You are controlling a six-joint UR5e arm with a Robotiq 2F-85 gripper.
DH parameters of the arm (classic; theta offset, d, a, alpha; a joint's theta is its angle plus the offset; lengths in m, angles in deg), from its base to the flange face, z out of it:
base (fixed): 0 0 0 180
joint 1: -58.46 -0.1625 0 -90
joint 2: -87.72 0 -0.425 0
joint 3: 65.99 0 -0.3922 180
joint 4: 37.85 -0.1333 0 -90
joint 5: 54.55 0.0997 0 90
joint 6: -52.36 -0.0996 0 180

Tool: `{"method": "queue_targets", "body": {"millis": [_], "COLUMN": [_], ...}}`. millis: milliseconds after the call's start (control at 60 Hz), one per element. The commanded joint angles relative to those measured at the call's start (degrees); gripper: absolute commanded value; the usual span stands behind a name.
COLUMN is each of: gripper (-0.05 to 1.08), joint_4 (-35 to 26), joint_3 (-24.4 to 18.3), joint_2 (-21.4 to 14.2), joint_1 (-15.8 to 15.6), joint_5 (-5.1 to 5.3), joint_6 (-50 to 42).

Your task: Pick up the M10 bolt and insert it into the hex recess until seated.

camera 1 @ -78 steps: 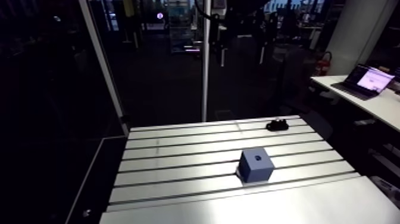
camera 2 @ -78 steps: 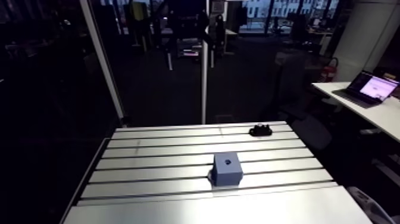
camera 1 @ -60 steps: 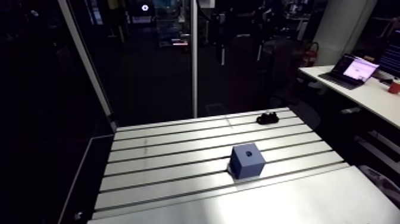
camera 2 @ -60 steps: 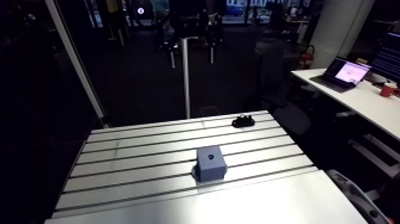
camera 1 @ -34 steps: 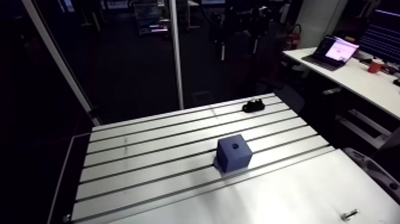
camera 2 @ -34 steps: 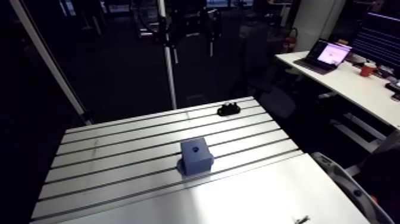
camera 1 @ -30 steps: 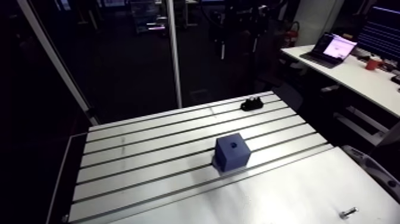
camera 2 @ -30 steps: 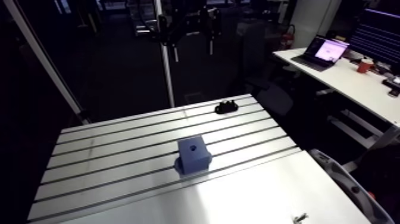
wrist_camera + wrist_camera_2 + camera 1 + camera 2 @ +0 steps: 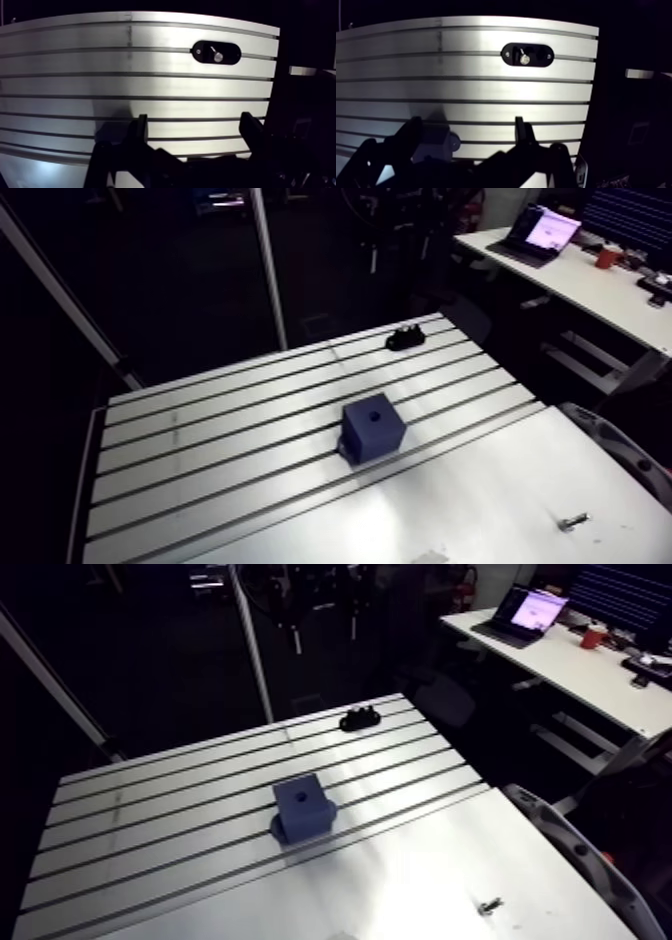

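In the arm view a dark blue block (image 9: 373, 428) stands mid-table on the slotted part, with a small dark recess (image 9: 375, 415) in its top face. A small silver bolt (image 9: 573, 521) lies on the smooth plate near the front right corner, well apart from the block. The arm view shows the gripper at the top, in the dark beyond the table. My gripper (image 9: 195, 131) shows in the wrist view, open, its dark fingers (image 9: 140, 128) wide apart with only bare slotted table between them. Neither the bolt nor the block shows clearly in the wrist view.
A black oval fixture (image 9: 216, 52) with a silver stud lies ahead of the gripper by the table's far edge; the arm view shows this fixture (image 9: 405, 340) beyond the block. The slotted table (image 9: 200, 448) drops off at its right edge.
The arm camera has swung, so the whole picture has shifted and the bolt has come into view at the front right. Block, fixture and bolt have not moved on the table.
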Motion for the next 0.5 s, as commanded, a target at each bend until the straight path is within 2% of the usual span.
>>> {"method": "queue_targets", "body": {"millis": [17, 500], "gripper": [0.01, 0.01], "joint_4": [2.52, 5.36], "joint_3": [-0.43, -1.12], "joint_2": [2.41, 7.41], "joint_1": [1.69, 3.99], "joint_5": [0.14, 0.14], "joint_6": [0.37, 1.53]}}
